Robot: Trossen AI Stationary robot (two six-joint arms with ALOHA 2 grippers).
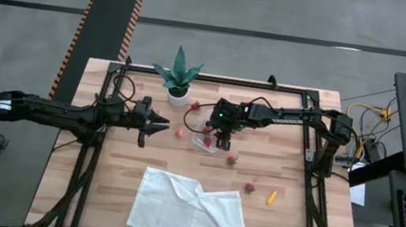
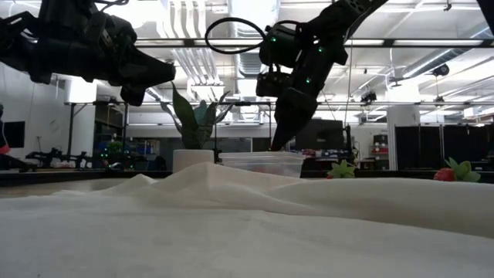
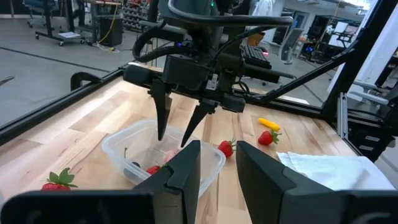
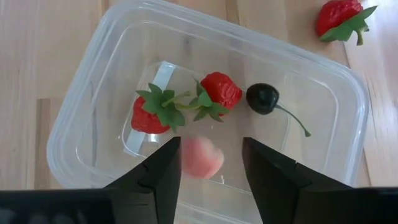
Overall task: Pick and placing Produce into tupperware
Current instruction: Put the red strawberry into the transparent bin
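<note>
Above the tupperware (image 4: 211, 106), a pale pink fruit piece (image 4: 202, 157), probably light, smooth and best pinched across its middle, is being let go between the right gripper (image 4: 211, 163)'s parted fingers.

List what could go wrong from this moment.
The pink piece is falling from the right gripper's open fingers above the tupperware; it could bounce off the two strawberries and cherry inside. Lowering further, the fingertips could nudge the light container. The left gripper hovers nearby, tightening clearance.
</note>
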